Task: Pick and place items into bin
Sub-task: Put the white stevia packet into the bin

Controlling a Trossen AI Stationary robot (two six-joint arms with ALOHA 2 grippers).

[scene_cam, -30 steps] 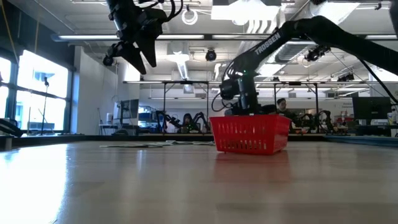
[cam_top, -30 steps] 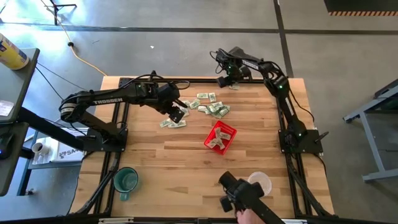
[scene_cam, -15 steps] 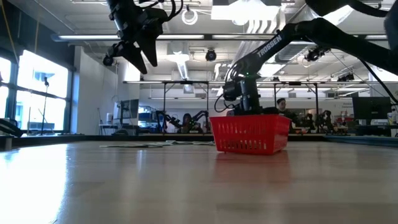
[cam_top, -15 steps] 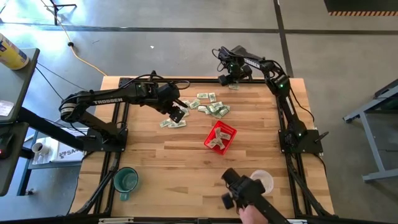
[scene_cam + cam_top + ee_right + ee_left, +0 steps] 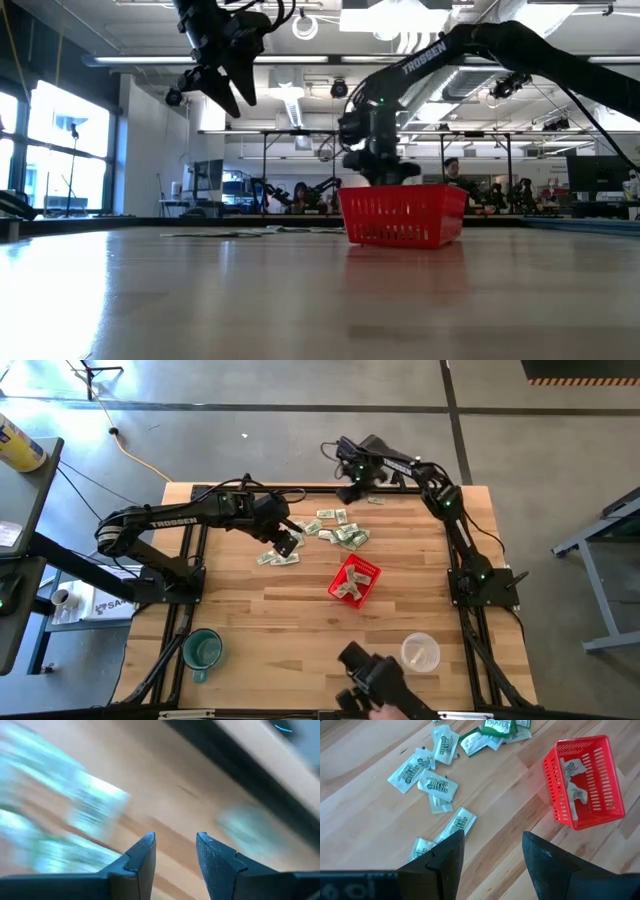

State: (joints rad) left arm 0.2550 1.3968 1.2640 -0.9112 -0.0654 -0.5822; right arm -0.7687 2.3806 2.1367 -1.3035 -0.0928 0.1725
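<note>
Several pale green-and-white slips lie flat on the wooden table: a cluster (image 5: pixel 340 532) at the far middle, a few (image 5: pixel 278 558) to its left, one (image 5: pixel 375 499) by the far edge. The red basket (image 5: pixel 353 580) stands near the table's middle with a few slips inside (image 5: pixel 572 780). My left gripper (image 5: pixel 284 546) hangs open above the left slips (image 5: pixel 437 785), nothing between its fingers. My right gripper (image 5: pixel 348 488) points down near the far edge, left of the lone slip, open and empty (image 5: pixel 175 840); its wrist view is blurred.
A green mug (image 5: pixel 203 650) stands at the near left and a clear cup (image 5: pixel 418 653) at the near right. A person's hand holds a dark device (image 5: pixel 375 678) over the near edge. Bare wood lies between the basket and the mug.
My right gripper has gone toward the table's left along the far edge, risen a little and rolled about its pointing line, still open. The dark device at the near edge has shifted left.
</note>
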